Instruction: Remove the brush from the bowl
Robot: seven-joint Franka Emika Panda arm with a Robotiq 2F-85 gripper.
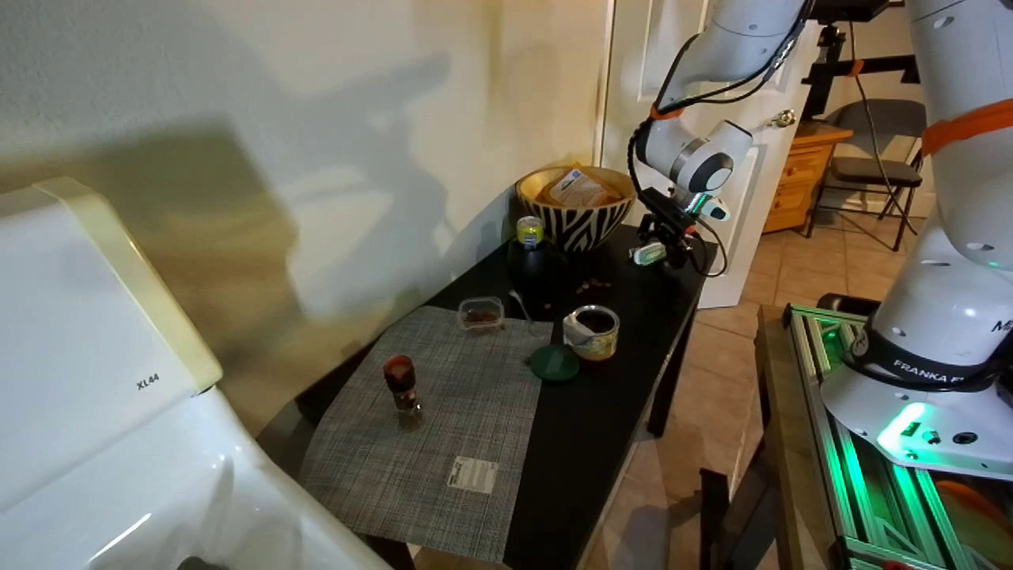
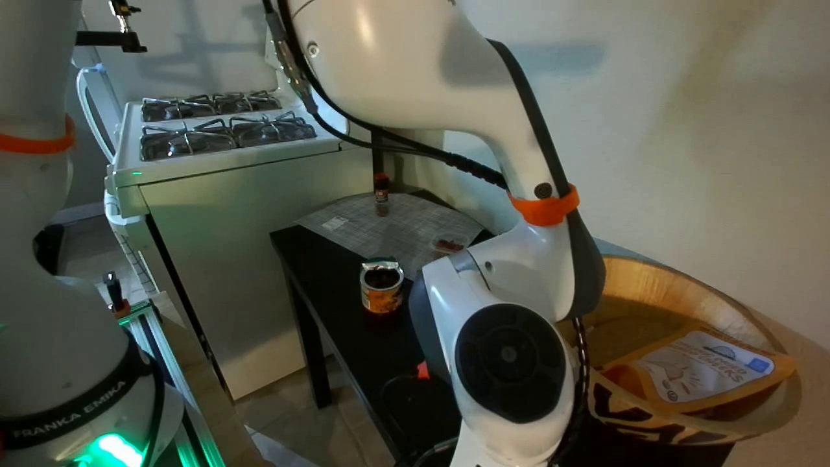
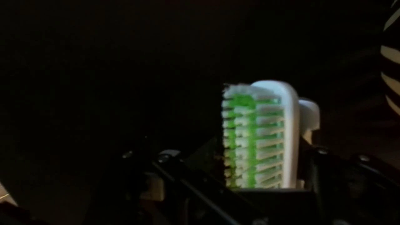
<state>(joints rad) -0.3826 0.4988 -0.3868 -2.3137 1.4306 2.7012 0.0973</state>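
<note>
The brush (image 3: 256,137) has white and green bristles on a white back. My gripper (image 3: 261,156) is opening around it in the wrist view, with the bristle side and the back between the dark fingers. The brush (image 1: 650,254) also shows in an exterior view at the tip of my gripper (image 1: 665,241), outside the bowl, close above the black table. The zebra-striped bowl (image 1: 582,227) stands just beside the gripper; its wide tan inside (image 2: 648,285) shows in an exterior view. The bowl's striped side (image 3: 392,78) shows at the wrist view's right edge. The arm hides the gripper in an exterior view (image 2: 509,353).
An orange-white bag (image 1: 582,188) lies in the bowl. A dark round jug (image 1: 534,269) with a yellow-green top stands before it. A tin can (image 1: 593,340), green lid (image 1: 555,363), clear container (image 1: 480,315) and red-capped grinder (image 1: 402,384) stand along the black table (image 1: 625,396). Wall behind.
</note>
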